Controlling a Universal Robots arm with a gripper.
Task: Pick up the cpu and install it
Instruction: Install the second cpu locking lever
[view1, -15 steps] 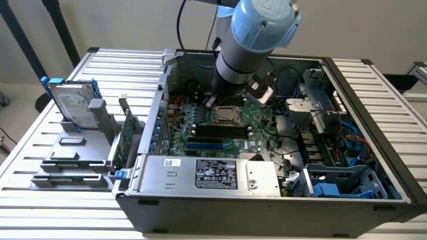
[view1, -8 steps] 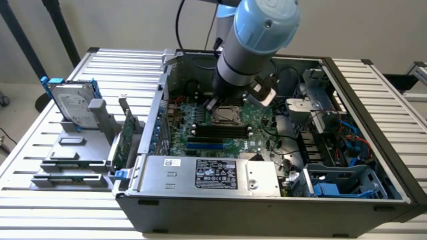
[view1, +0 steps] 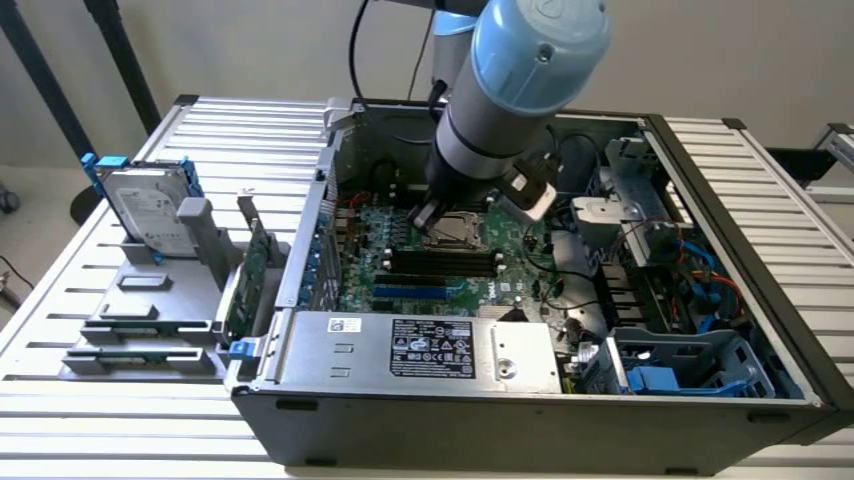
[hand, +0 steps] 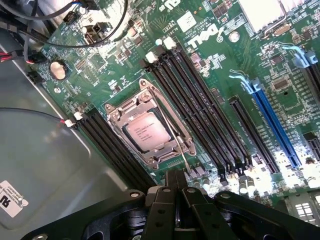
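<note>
The black, angular gripper (hand: 176, 182) was closed tight and empty, hovering just above the motherboard (hand: 210, 65). The cpu (hand: 147, 131), a flat square with a dull silver lid, lay seated in its metal-framed socket (hand: 150, 125), between ribbed black memory slots (hand: 200, 105).

hard drive (view1: 144, 215) (upright), memory slots (hand: 200, 112), power supply (view1: 420, 345)

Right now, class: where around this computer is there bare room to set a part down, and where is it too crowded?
Bare slats lie on the table beside the case, on the exterior view's right. The holder with the hard drive crowds the opposite side. Inside, the gripper hangs over the cpu.
</note>
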